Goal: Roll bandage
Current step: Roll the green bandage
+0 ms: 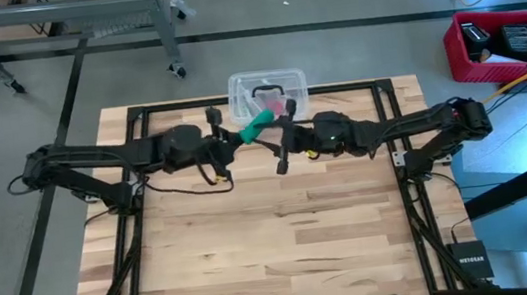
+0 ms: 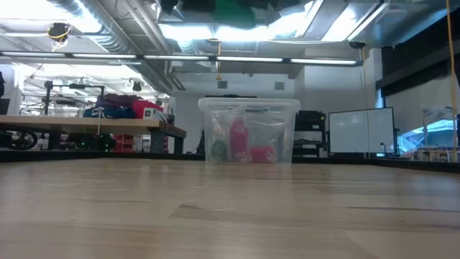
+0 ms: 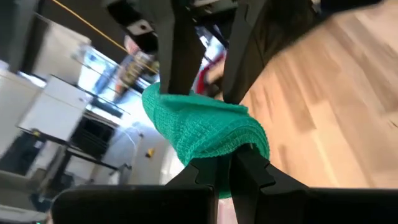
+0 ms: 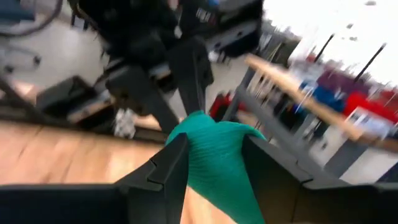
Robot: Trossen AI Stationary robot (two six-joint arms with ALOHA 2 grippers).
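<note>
In the middle of the high view, well above the bare boards of the table, both claws meet on the bandage, which hangs in the air between them. The left claw is pinched tight on one end; the right claw grips the other end at about half width. The bandage looks a smooth, long roll, so rolling seems partly done, tightening left. Farther back sits a clear tub with pink things.
</note>
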